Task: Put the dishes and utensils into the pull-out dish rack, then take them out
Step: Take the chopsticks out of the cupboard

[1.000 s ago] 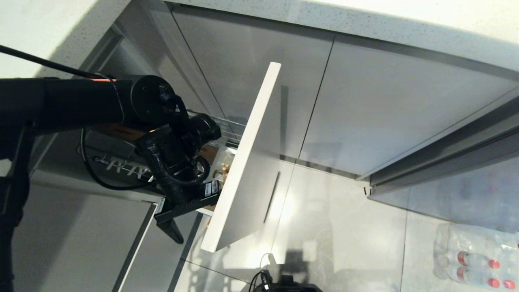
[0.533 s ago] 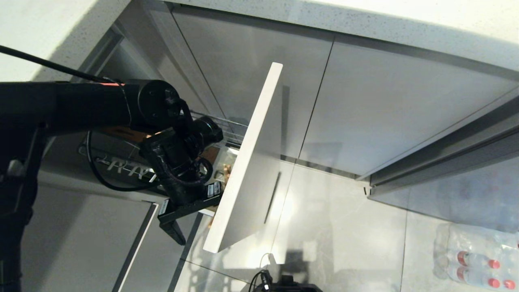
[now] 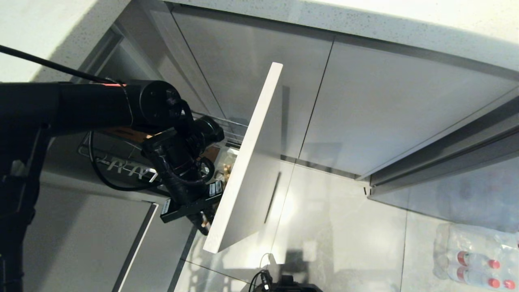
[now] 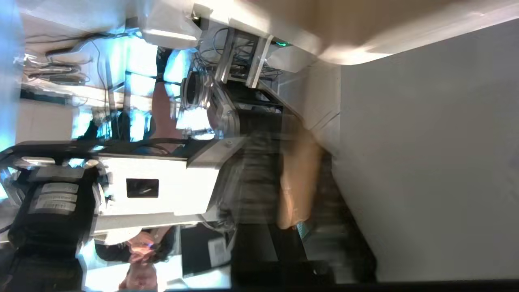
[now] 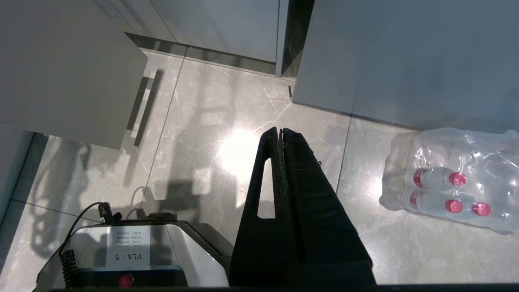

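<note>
Rack: the pull-out dish rack (image 3: 227, 134) is standing drawn out from the cabinet run, its chrome wires showing behind the left arm, its narrow pale front panel (image 3: 247, 162) facing the floor tiles.
Left gripper: the left gripper (image 3: 200, 225) is reaching down just behind the top edge of the front panel, at the near corner of the rack; its fingers are pressed together, and in the wrist view they are pinching light wooden sticks (image 4: 298, 182), most likely the chopsticks.
Right gripper: the right gripper (image 5: 280, 136) is hanging parked over the floor with its fingers closed on nothing, near a pack of water bottles (image 5: 450, 178).
Progress: I judge the work to be somewhere in the utensil step; whether this is loading or unloading, I cannot tell. The pink bowl, pink plate and spoon are not showing in any view, so how much is done is hard to judge.
Long axis: the rack's front panel is running from the cabinet face toward the robot, slanting a little leftward. The sticks appear to be lying lengthwise along the closed fingers, though motion blur is hiding their ends.
</note>
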### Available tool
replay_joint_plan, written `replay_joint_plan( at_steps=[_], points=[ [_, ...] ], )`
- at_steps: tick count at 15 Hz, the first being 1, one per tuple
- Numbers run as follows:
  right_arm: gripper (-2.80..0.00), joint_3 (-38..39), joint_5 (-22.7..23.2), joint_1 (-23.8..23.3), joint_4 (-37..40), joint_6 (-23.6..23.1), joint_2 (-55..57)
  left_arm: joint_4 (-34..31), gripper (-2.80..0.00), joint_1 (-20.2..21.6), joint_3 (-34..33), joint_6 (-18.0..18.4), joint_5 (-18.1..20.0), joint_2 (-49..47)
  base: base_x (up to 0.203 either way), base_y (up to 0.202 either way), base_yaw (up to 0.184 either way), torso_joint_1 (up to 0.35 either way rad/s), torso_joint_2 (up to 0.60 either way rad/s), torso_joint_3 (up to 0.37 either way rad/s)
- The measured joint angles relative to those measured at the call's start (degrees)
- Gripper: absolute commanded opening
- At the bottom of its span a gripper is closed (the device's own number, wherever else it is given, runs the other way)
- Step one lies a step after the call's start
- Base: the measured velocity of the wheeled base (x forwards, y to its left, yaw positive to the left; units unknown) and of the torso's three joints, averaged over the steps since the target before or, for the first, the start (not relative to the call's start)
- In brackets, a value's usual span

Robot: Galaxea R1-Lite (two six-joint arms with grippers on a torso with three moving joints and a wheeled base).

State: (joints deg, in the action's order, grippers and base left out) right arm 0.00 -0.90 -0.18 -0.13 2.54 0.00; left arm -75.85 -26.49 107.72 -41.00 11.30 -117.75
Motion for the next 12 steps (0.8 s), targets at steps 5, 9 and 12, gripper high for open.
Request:
replay_joint_plan(
  at_steps=[5, 9, 12],
  points=[
    [-2.8, 0.0, -0.01, -0.01, -0.02, 0.0, 0.0, -0.1, -2.8, -0.11, -0.05, -0.12, -0.07, 0.09, 0.0, 0.0, 0.0, 0.0, 0.0, 0.0],
    [-2.8, 0.0, 0.0, 0.0, 0.0, 0.0, 0.0, -0.08, -2.8, -0.87, 1.38, -3.58, 0.42, 0.95, 0.0, 0.0, 0.0, 0.0, 0.0, 0.0],
    [-2.8, 0.0, 0.0, 0.0, 0.0, 0.0, 0.0, -0.17, -2.8, -1.24, 2.98, -5.58, 1.21, 3.18, 0.0, 0.0, 0.0, 0.0, 0.0, 0.0]
  ],
)
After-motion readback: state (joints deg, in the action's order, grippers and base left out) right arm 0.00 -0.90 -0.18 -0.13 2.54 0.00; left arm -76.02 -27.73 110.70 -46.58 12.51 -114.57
